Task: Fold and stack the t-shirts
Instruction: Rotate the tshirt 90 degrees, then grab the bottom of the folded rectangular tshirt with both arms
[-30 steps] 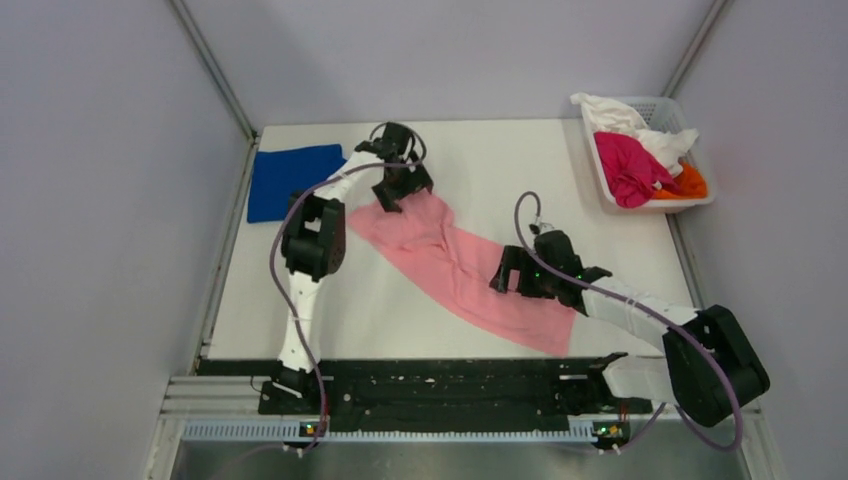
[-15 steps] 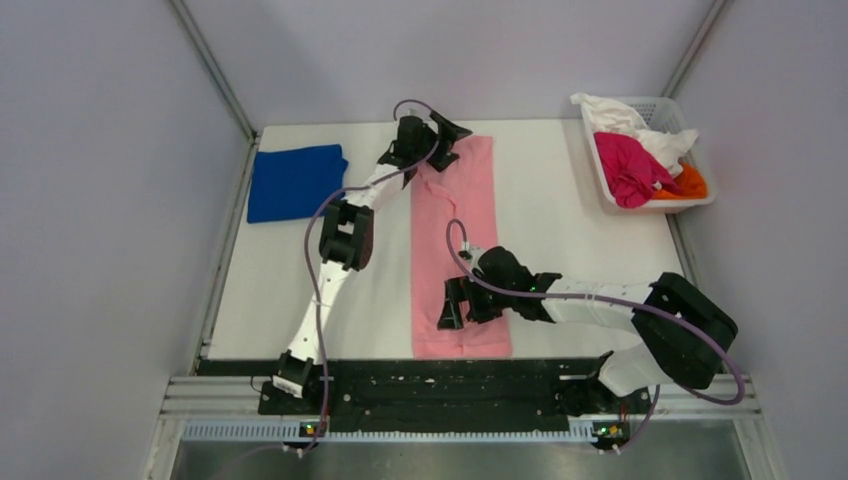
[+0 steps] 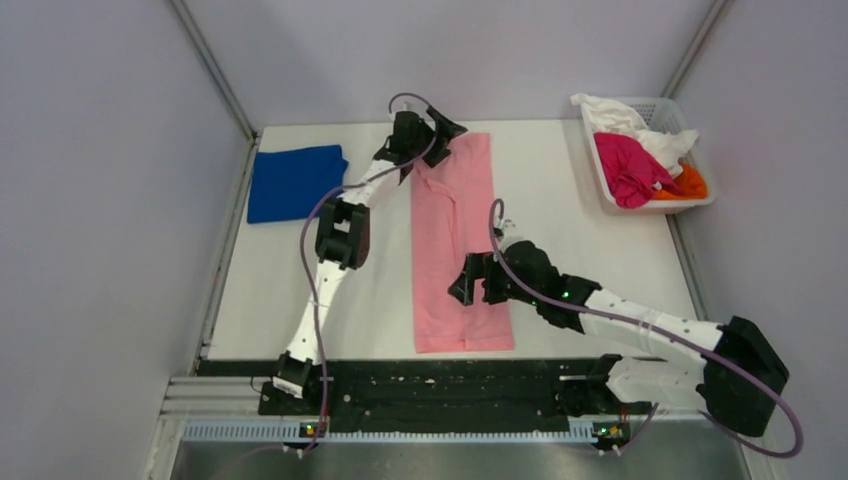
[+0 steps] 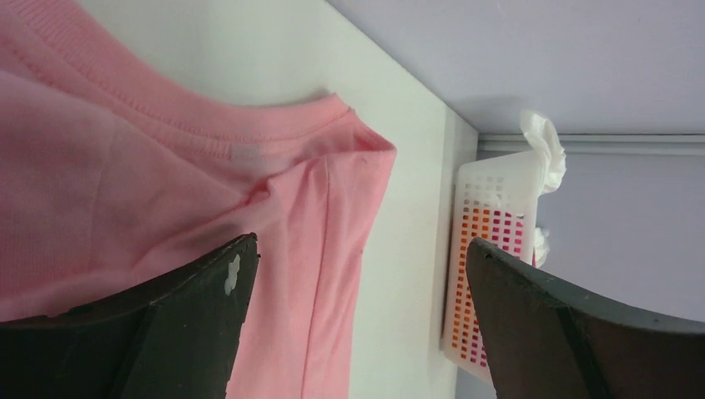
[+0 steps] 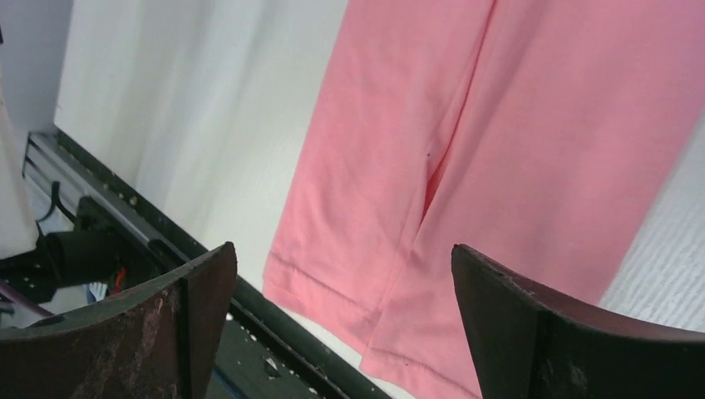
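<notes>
A light pink t-shirt (image 3: 455,240) lies flat as a long narrow strip down the middle of the table, hem toward the near edge. My left gripper (image 3: 438,140) hovers open at its far end; the left wrist view shows the pink t-shirt's (image 4: 166,166) neck edge below the left gripper (image 4: 362,243), nothing held. My right gripper (image 3: 465,285) hangs open over the strip's lower part; in the right wrist view the pink t-shirt's (image 5: 499,125) hem lies under the right gripper (image 5: 342,249). A royal blue t-shirt (image 3: 295,180) lies folded at the far left.
A white slotted basket (image 3: 655,205) at the far right holds magenta (image 3: 625,165), white (image 3: 620,115) and orange (image 3: 690,185) shirts; the basket (image 4: 486,241) also shows in the left wrist view. The black base rail (image 5: 125,233) runs along the near edge. Grey walls enclose the table.
The pink t-shirt went from lying diagonal to a straight lengthwise strip. Since then the right gripper has moved right and back from its lower left edge; the left has barely shifted.
</notes>
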`<action>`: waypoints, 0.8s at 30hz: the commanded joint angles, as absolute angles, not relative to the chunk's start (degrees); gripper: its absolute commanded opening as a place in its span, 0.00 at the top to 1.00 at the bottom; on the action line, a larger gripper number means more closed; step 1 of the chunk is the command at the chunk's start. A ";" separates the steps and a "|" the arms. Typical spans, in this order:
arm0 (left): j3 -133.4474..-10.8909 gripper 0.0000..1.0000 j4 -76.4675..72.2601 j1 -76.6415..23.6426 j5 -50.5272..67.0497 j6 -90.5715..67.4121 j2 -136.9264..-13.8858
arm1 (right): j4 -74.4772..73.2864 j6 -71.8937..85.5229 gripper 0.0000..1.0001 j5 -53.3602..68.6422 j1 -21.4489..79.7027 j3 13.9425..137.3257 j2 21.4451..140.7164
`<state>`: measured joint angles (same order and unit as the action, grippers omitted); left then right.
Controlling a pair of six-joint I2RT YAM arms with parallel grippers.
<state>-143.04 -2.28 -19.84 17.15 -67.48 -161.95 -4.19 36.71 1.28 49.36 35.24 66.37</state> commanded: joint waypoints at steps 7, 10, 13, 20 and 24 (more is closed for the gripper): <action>-109.98 0.01 19.67 -24.12 14.48 -40.74 -109.26 | -11.17 46.02 0.01 -3.64 44.32 27.38 53.70; -92.65 0.01 26.42 -29.56 2.41 -36.38 -94.69 | -15.92 47.17 0.04 -2.59 44.18 25.33 49.01; -75.36 0.01 29.40 -34.10 -1.60 -37.13 -82.83 | -21.63 47.20 0.07 -1.45 44.04 23.60 44.85; -42.29 0.19 31.81 -40.94 7.41 -46.11 -62.24 | -26.55 49.26 0.21 5.10 43.94 19.58 40.31; -33.61 0.27 27.11 -43.73 16.27 -48.48 -60.46 | -25.84 49.51 0.33 6.42 43.94 18.37 42.58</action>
<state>-37.93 29.80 -41.23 8.03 -44.80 -63.51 -25.28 48.29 3.53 44.34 18.96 41.15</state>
